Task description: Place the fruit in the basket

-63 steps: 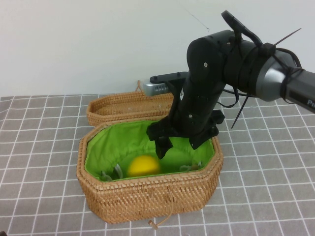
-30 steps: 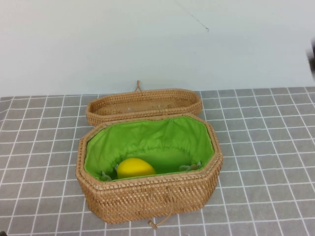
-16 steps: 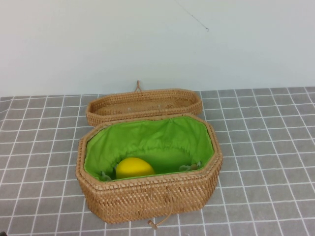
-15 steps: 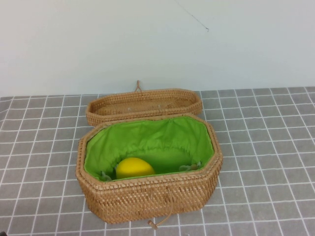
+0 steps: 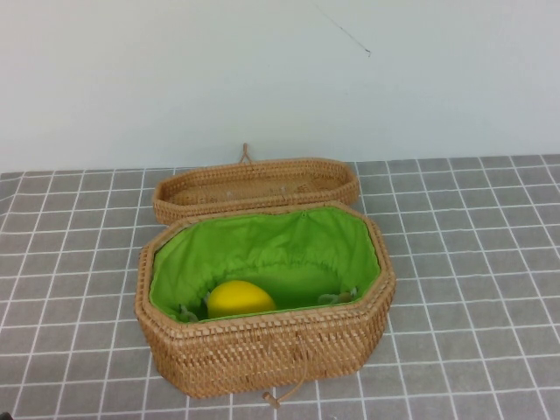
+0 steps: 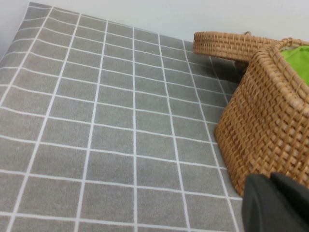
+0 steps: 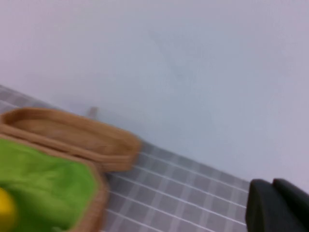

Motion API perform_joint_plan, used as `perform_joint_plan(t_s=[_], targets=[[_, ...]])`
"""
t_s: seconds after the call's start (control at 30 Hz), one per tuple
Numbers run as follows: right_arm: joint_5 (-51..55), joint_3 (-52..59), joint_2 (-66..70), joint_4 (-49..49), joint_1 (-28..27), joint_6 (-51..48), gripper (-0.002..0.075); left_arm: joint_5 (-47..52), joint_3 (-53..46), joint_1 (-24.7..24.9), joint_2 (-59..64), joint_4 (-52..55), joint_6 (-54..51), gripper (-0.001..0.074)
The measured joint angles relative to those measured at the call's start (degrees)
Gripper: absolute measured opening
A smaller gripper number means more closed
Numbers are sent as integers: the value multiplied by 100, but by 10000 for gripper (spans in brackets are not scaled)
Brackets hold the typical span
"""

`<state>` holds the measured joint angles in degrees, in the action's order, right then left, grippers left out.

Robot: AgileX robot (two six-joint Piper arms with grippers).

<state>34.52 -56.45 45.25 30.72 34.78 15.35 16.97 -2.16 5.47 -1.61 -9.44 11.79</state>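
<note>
The yellow lemon [image 5: 240, 298] lies inside the basket [image 5: 262, 350], on the green lining near its front left wall. Neither arm shows in the high view. My left gripper [image 6: 271, 180] is shut and empty, low and well clear of the basket. My right gripper [image 7: 273, 186] is shut and empty, raised well away from the basket [image 7: 99, 193]. In the right wrist view a sliver of the lemon [image 7: 3, 209] shows at the picture's edge.
The shallow unlined woven lid [image 5: 254, 185] lies open behind the basket, touching its back rim; it also shows in the left wrist view [image 6: 227, 44] and the right wrist view [image 7: 72, 133]. A grey checked cloth [image 5: 472, 262] covers the table. A pale wall stands behind.
The right arm, which was over the basket with its fingers open above the lemon, has withdrawn out of the high view. The lemon has settled slightly left and lies still.
</note>
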Motion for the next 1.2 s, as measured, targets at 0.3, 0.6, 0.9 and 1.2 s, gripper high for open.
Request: perform_joint_plan(t_s=[0.3,0.6,0.9,1.2], targets=[[-611,1816,-1585,-14,-1876,437,-2,0,0,0,0,0,0,1],[-1132,3808,-3349,-86,-3248,473,-2,0,0,0,0,0,0,1],[-1690,5505,-4728,-168,-4128,1081,-2,0,0,0,10,0,0,1],[-1509,5851,-4685,-144,-4128,1069,-2,0,0,0,7,0,0,1]])
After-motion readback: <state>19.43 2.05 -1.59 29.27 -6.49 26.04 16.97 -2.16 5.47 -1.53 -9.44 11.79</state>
